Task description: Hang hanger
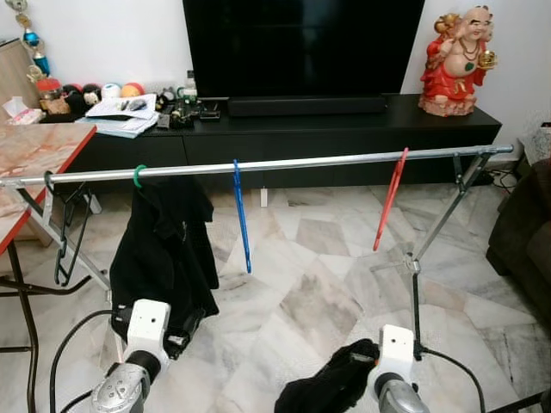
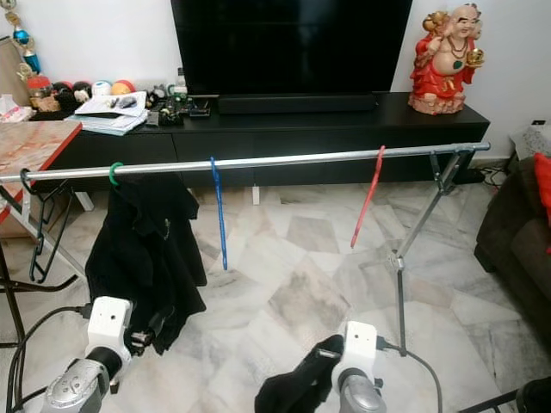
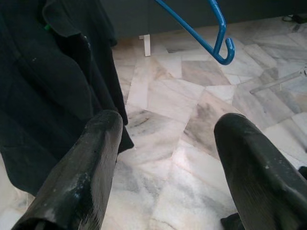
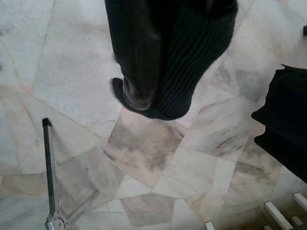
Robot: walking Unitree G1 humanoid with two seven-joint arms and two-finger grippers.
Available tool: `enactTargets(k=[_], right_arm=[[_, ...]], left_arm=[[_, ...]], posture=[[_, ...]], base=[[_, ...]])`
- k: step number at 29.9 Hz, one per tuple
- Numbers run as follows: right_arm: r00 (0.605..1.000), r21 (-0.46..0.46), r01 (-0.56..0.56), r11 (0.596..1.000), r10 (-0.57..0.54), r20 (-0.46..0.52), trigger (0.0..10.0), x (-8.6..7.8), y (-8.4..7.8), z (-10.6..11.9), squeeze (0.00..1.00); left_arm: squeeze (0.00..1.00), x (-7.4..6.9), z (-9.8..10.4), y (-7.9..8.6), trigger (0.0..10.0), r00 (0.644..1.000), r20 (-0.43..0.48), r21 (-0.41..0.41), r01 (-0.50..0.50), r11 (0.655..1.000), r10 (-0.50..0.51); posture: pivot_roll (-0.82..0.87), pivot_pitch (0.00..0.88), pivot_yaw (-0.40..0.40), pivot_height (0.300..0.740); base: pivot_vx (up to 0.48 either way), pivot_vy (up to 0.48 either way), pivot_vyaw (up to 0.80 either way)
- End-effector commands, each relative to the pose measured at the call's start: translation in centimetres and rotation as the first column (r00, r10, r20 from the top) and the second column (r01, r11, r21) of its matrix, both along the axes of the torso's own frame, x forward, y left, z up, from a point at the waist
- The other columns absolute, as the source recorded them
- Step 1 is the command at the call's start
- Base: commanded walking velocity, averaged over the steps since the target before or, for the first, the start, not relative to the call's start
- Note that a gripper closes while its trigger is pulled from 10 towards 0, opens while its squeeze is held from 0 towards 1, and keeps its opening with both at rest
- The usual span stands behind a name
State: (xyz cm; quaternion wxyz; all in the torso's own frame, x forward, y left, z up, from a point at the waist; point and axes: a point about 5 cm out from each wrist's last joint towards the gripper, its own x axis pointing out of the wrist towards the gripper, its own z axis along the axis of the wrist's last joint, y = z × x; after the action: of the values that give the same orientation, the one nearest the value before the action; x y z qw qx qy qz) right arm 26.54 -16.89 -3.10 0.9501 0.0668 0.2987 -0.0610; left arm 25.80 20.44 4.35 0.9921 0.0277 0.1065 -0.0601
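Note:
A silver clothes rail crosses the room. On it hang a black wire hanger, a green hanger carrying a black garment, a blue hanger and a red hanger. My left gripper is low by the hanging garment's hem, open, with only floor between its fingers. The blue hanger's hook end lies ahead of it. My right gripper is low at the centre right, shut on a black knitted garment that drapes over its fingers.
A marble-topped table with a red edge stands at the left. The rack's folding leg and a cable lie at the right, beside a dark sofa. Behind the rail is a black TV cabinet with a red figurine.

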Motion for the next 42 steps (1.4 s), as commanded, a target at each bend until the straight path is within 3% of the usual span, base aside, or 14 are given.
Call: enactTargets(k=[1,33,42], right_arm=[[1.0,0.007,0.008,1.0,-0.008,0.012,10.0,0.2,0.0,0.2,0.0],[0.993,0.037,-0.114,0.993,0.115,-0.012,10.0,-0.2,2.0,-0.3,0.0],[0.992,0.037,-0.125,0.992,0.126,-0.024,10.0,-0.4,2.2,-0.5,0.0]], left_arm=[[0.0,0.4,0.8,-0.1,10.0,1.0,0.026,-0.004,0.001,1.0,-0.001],[0.0,1.2,2.4,-0.1,10.0,0.997,0.072,-0.024,-0.004,1.0,0.005],[0.0,2.6,4.1,-0.7,10.0,0.995,0.092,-0.069,0.04,0.997,-0.034]], posture=[[0.18,0.0,0.014,0.74],[0.18,0.005,0.022,0.74],[0.19,0.021,0.028,0.74]], base=[[0.285,0.0,-0.54],[0.294,0.0,-0.02],[0.0,0.0,0.0]])
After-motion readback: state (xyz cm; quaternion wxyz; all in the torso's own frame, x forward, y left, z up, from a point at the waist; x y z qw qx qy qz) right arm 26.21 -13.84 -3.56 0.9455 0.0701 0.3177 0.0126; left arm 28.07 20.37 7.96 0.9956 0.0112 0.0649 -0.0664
